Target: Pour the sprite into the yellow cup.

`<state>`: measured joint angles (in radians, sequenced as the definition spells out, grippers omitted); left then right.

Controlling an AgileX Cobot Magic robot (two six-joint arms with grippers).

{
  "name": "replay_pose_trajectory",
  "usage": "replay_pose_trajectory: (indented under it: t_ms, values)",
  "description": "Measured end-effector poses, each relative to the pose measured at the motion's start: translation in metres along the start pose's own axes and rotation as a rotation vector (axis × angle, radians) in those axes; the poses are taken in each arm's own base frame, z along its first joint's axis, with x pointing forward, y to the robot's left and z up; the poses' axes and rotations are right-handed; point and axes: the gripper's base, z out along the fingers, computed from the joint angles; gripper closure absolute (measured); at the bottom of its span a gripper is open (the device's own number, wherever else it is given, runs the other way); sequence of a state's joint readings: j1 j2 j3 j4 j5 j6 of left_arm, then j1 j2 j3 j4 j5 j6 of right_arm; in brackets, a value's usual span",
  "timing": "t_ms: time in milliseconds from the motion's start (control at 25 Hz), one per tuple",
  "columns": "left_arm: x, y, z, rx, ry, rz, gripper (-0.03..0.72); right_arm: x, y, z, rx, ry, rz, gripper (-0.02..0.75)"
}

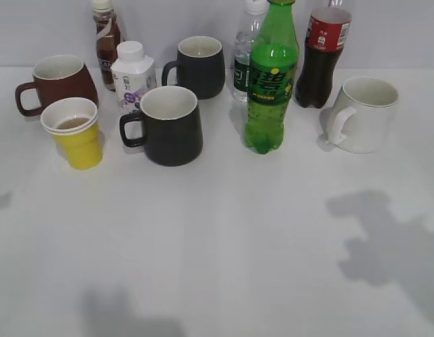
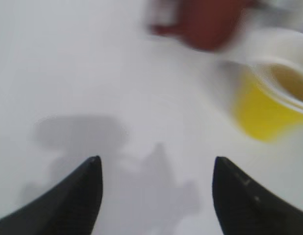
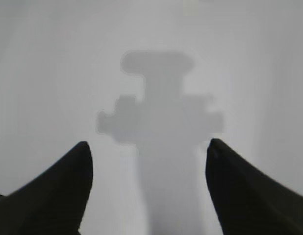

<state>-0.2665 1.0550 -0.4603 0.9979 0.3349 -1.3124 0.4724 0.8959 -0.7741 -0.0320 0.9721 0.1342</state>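
Tall green plastic sprite bottle (image 1: 272,77) is stood upright at 3 o'clock of small yellow paper cup (image 1: 75,133); left hand (image 2: 156,164) and right hand (image 3: 147,147) are held released, empty.

Right gripper (image 3: 149,149): both dark fingertips (image 3: 68,186) at the lower corners of the frame, spread wide apart, holding nothing. White table (image 3: 53,73) between them, carrying a grey arm-shaped shadow (image 3: 159,115) at centre frame.

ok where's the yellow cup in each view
Exterior view: yellow cup at far left, in front of the brown-red mug.
Left wrist view: right edge, blurred, beyond the open left gripper.
Right wrist view: not in it, only bare table.
Shared landmark: the brown-red mug behind the cup.
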Motion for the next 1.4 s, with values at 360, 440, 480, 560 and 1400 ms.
replay_pose_trajectory:
  t_ms: [360,440,480,560,1400]
  values:
    - [-0.014,-0.007,-0.034,-0.082,0.648,0.187,0.156,0.021,-0.009,-0.033,0.055,-0.062,-0.027,0.204]
    - [-0.009,-0.013,-0.054,0.08,0.709,0.269,0.156,0.029,-0.011,-0.035,0.067,-0.027,-0.028,0.204]
    - [-0.007,-0.013,-0.067,0.144,0.692,0.299,0.156,0.034,-0.012,-0.036,0.071,-0.014,-0.027,0.204]
    - [0.0,-0.009,-0.094,0.261,0.609,0.359,0.156,0.048,-0.013,-0.036,0.074,0.002,-0.027,0.204]
    - [0.063,0.04,-0.174,0.367,-0.059,0.43,0.2,0.128,-0.023,-0.051,0.043,-0.406,-0.076,0.204]
